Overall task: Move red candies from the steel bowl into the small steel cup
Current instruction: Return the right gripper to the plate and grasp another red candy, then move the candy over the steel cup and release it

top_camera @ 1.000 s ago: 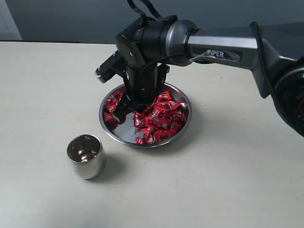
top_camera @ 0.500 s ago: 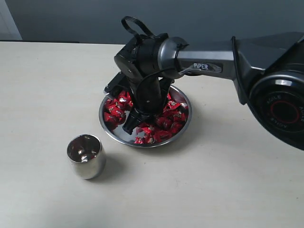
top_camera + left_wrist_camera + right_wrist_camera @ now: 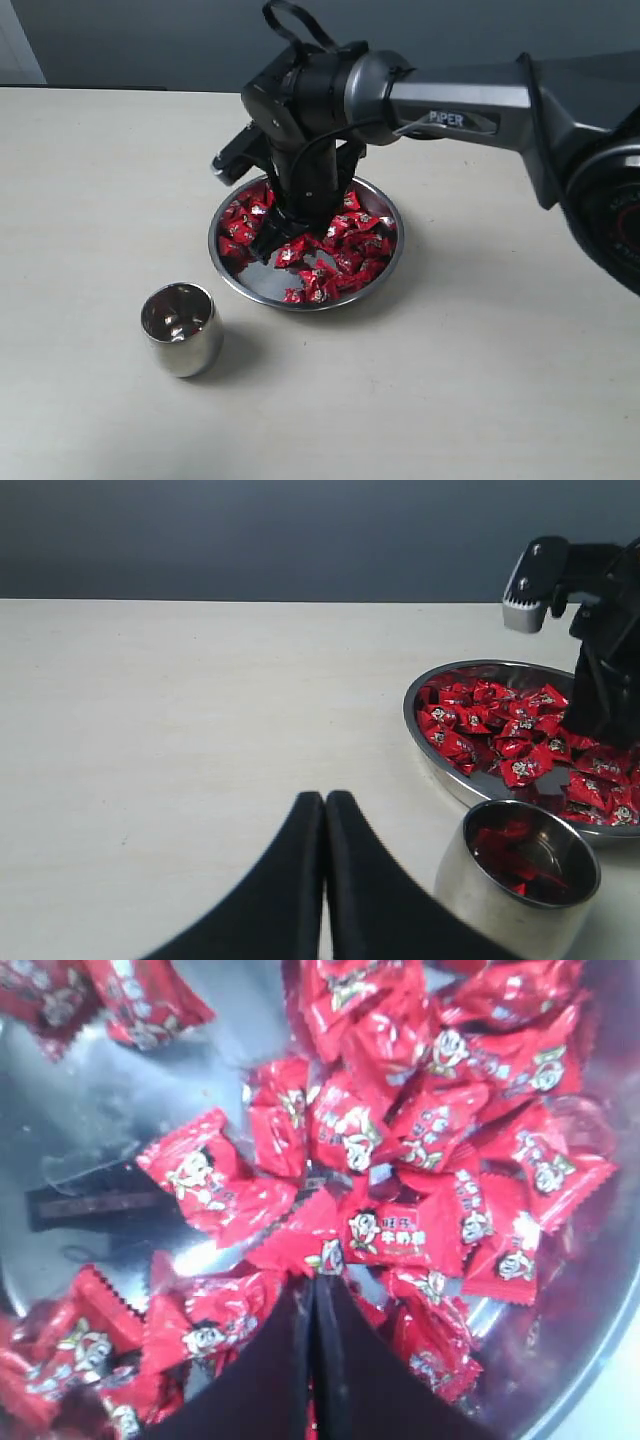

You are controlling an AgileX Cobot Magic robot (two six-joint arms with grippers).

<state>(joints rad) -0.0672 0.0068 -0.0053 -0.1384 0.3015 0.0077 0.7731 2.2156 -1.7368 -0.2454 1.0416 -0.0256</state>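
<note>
The steel bowl [image 3: 300, 304] sits mid-table, holding many red candies [image 3: 352, 243]. My right gripper [image 3: 277, 245] points down into its left half with its jaws shut. In the right wrist view the right gripper [image 3: 313, 1282] pinches the wrapper edge of one red candy [image 3: 330, 1252], just above the pile and the bowl's mirror bottom [image 3: 120, 1110]. The small steel cup [image 3: 180, 328] stands upright to the bowl's front left. My left gripper [image 3: 324, 798] is shut on nothing, well above the table beside the cup [image 3: 520, 880]. Red shows inside the cup; candy or reflection, I cannot tell.
The right arm [image 3: 470, 110] reaches in from the right above the bowl's far side. A dark wall runs behind the table's far edge [image 3: 120, 90]. Bare tabletop [image 3: 450, 380] surrounds the bowl and cup.
The right gripper's jaws have closed among the candies, and its tips have shifted slightly. The cup and bowl have not moved.
</note>
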